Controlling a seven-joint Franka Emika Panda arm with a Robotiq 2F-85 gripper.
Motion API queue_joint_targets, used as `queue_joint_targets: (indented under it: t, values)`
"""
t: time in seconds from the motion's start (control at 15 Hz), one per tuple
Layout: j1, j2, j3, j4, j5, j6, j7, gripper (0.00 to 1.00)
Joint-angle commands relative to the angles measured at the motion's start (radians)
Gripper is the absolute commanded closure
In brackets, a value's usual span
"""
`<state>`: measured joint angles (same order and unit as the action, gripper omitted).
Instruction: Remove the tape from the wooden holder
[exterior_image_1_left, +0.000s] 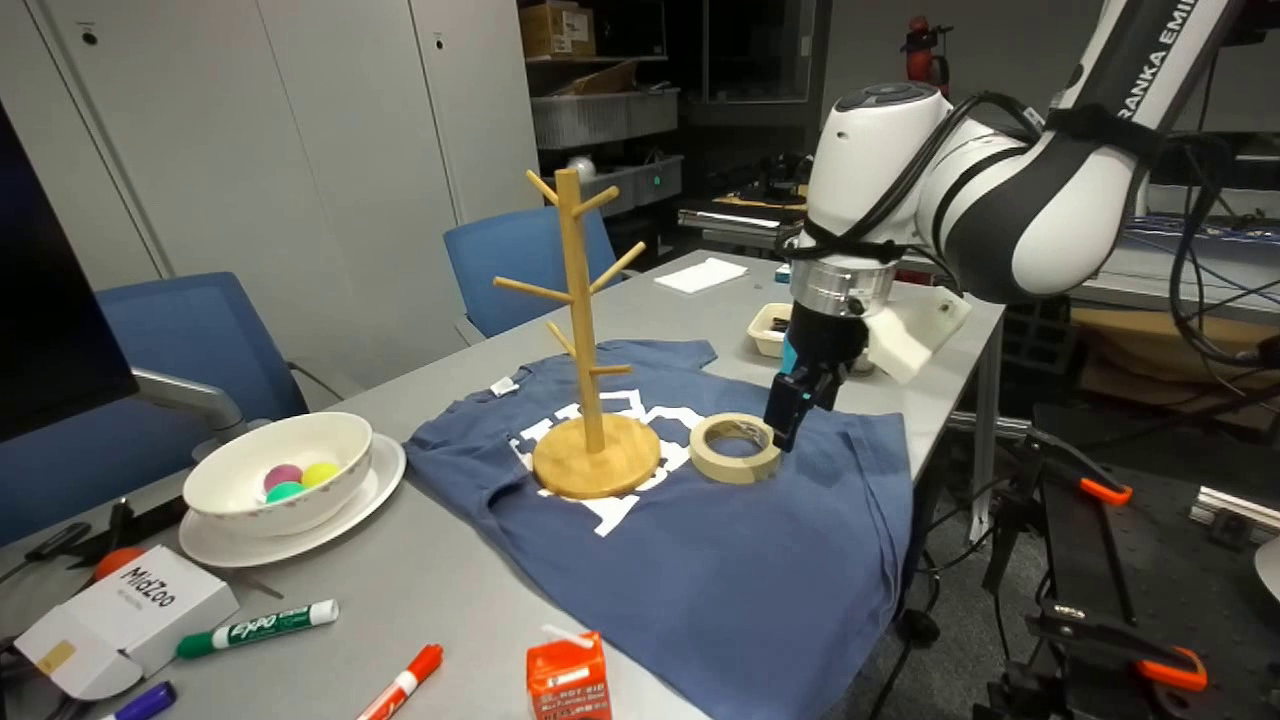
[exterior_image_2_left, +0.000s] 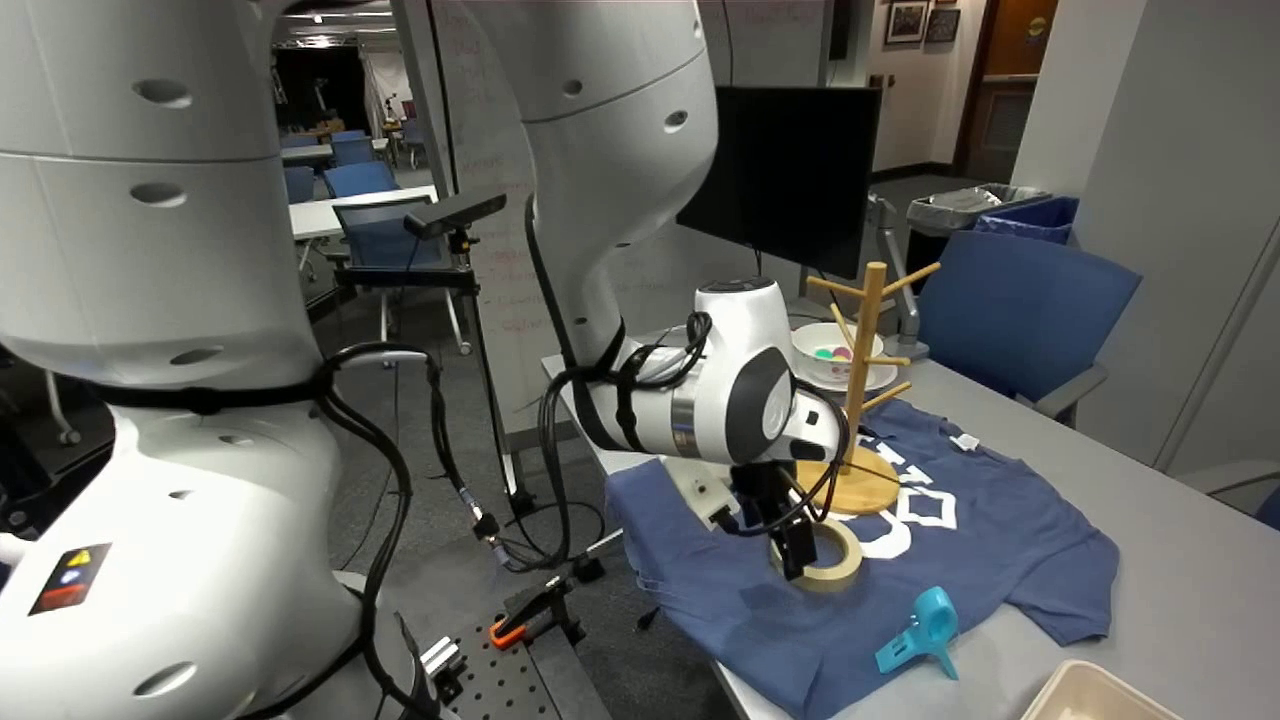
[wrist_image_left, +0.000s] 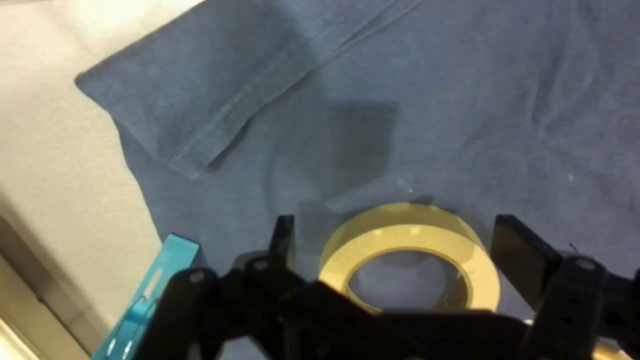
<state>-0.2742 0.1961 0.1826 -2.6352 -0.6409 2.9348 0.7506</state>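
Jaws spread apart, tape (wrist_image_left: 412, 236) partly hidden behind them, red carton (exterior_image_1_left: 568, 680) cropped below

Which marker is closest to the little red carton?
The red marker. In an exterior view it lies next along to the left of the red carton; the green marker and purple marker are farther left, beside the white box.

In an exterior view, to the right of the holder (exterior_image_1_left: 583, 330), the contents (exterior_image_1_left: 780, 325) of the tub (exterior_image_1_left: 766, 346) are too small to identify; in front of the holder, the carton (exterior_image_1_left: 568, 678) and red marker (exterior_image_1_left: 402, 687) are cut by the lower edge. In an exterior view, the holder partly hides the bowl (exterior_image_2_left: 820, 370) behind it. In the wrist view, the tool (wrist_image_left: 395, 235) obscures the lower part of the tape (wrist_image_left: 407, 237).
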Motion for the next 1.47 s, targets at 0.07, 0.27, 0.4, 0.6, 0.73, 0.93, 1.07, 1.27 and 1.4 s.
queue_joint_targets:
  t: [0.07, 0.27, 0.4, 0.6, 0.73, 0.93, 1.07, 1.27, 1.4]
  values:
    - [0.045, -0.164, 0.066, -0.006, 0.236, -0.121, -0.211, 0.0]
    - [0.091, -0.271, 0.08, 0.017, 0.258, -0.204, -0.251, 0.0]
    - [0.106, -0.332, 0.092, 0.029, 0.25, -0.242, -0.26, 0.0]
    - [0.188, -0.412, 0.044, 0.034, 0.236, -0.276, -0.267, 0.0]
    - [0.21, -0.456, 0.047, 0.028, 0.237, -0.279, -0.267, 0.0]
    - [0.205, -0.437, 0.059, 0.038, 0.222, -0.25, -0.237, 0.0]
    - [0.212, -0.465, 0.066, 0.032, 0.225, -0.25, -0.239, 0.0]
    - [0.211, -0.475, 0.068, 0.022, 0.226, -0.249, -0.24, 0.0]
    - [0.211, -0.475, 0.068, 0.021, 0.226, -0.249, -0.24, 0.0]
